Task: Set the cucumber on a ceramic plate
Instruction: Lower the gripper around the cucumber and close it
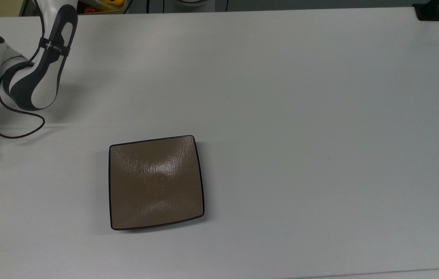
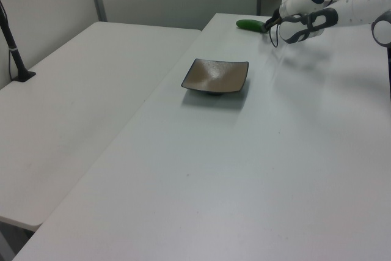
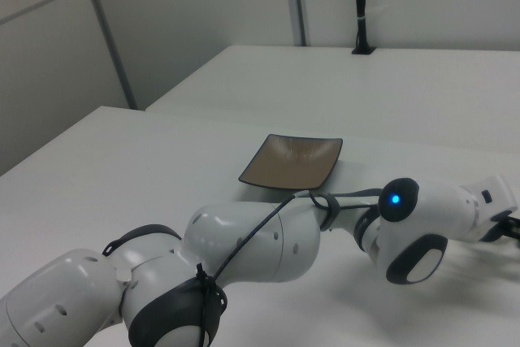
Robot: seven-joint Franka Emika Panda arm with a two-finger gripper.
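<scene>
While the plate (image 1: 156, 182) sits bare on the white table (image 1: 301, 116), the task looks barely begun: nothing lies on its brown glaze in any of the three views. The cucumber (image 2: 249, 25) is well apart from the plate, lying flat on the table beyond the plate's far edge in the left view, close to the table's far end. The gripper (image 2: 266, 27) is down at the cucumber's end nearest the arm (image 2: 342, 10), touching it as far as the left view shows. Its fingers have closed on the cucumber.

Judging from this, the work in hand is the first grasp. Most of what counts remains: lifting the cucumber off the table, carrying it back toward the plate, and laying it down inside the dark rim. A grasp so near one rounded end may let the smooth cucumber swing or slip, so a hold nearer its middle would seem safer.
</scene>
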